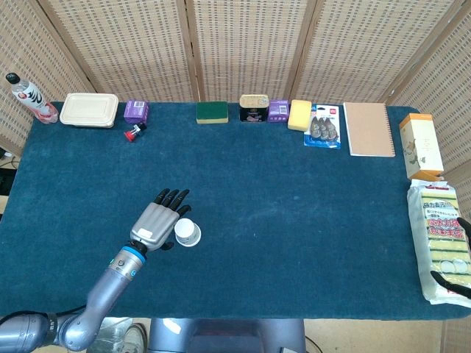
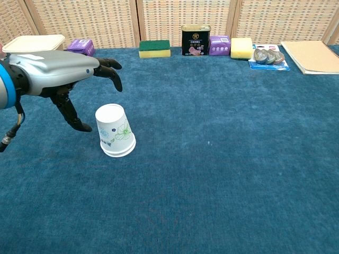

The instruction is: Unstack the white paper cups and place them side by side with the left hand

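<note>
A stack of white paper cups (image 1: 187, 233) (image 2: 115, 130) stands upside down on the blue table, with a green flower print on its side. My left hand (image 1: 158, 220) (image 2: 66, 74) hovers just to the left of the stack, fingers spread and pointing away from me, holding nothing. Its thumb hangs down close to the cups without touching them. Of my right hand only two dark fingers show at the table's right edge, by the sponge pack.
Along the back edge stand a food box (image 1: 89, 109), purple packs (image 1: 136, 110), a green sponge (image 1: 212, 112), a tin (image 1: 252, 107), a yellow sponge (image 1: 299, 114) and a notebook (image 1: 368, 129). A bottle (image 1: 28, 96) is at far left, a sponge pack (image 1: 444, 239) at right.
</note>
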Action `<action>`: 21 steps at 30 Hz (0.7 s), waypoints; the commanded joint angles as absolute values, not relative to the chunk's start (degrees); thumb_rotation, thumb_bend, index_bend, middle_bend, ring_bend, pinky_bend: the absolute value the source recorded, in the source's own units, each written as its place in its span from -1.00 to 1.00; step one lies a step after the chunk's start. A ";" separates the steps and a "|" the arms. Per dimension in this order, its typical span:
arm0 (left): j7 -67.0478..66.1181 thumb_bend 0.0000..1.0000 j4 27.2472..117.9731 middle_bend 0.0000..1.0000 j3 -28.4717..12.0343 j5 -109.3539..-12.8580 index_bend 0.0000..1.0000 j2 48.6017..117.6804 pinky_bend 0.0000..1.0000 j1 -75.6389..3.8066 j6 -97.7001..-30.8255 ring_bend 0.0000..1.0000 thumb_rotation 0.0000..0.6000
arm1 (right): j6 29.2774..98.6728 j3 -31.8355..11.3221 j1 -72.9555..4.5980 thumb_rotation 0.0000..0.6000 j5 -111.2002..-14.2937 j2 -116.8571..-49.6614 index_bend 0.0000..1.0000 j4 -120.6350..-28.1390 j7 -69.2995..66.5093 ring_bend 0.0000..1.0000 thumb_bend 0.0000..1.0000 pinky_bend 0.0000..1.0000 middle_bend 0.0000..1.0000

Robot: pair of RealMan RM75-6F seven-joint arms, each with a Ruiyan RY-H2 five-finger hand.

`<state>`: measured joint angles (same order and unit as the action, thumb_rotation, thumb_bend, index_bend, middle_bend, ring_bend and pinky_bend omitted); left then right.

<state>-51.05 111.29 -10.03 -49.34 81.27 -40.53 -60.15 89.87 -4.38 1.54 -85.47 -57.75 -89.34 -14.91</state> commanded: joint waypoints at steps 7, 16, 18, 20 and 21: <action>-53.02 -0.63 110.87 -1.00 -9.79 -43.88 -0.43 83.39 -0.91 -44.49 -61.68 -1.00 1.00 | 89.59 -4.52 1.47 1.00 -85.21 -57.63 -0.85 -89.10 -15.66 -1.00 -1.00 -1.00 -1.00; -53.14 -0.61 110.95 -1.00 -8.98 -38.95 -0.43 83.22 -0.91 -46.95 -62.71 -1.00 1.00 | 89.32 -4.62 1.42 1.00 -84.95 -57.60 -0.85 -89.03 -15.85 -1.00 -1.00 -1.00 -1.00; -52.91 -0.60 111.20 -1.00 -8.74 -37.95 -0.40 83.03 -0.91 -47.60 -62.77 -1.00 1.00 | 89.29 -4.64 1.41 1.00 -84.95 -57.57 -0.85 -89.04 -15.85 -1.00 -1.00 -1.00 -1.00; -52.72 -0.59 111.38 -1.00 -8.54 -37.38 -0.36 82.88 -0.91 -48.05 -62.86 -1.00 1.00 | 89.27 -4.64 1.39 1.00 -84.97 -57.59 -0.84 -89.04 -15.85 -1.00 -1.00 -1.00 -1.00; -52.66 -0.58 111.44 -1.00 -8.47 -37.26 -0.33 82.85 -0.91 -48.18 -62.92 -1.00 1.00 | 89.26 -4.64 1.39 1.00 -84.98 -57.60 -0.84 -89.04 -15.86 -1.00 -1.00 -1.00 -1.00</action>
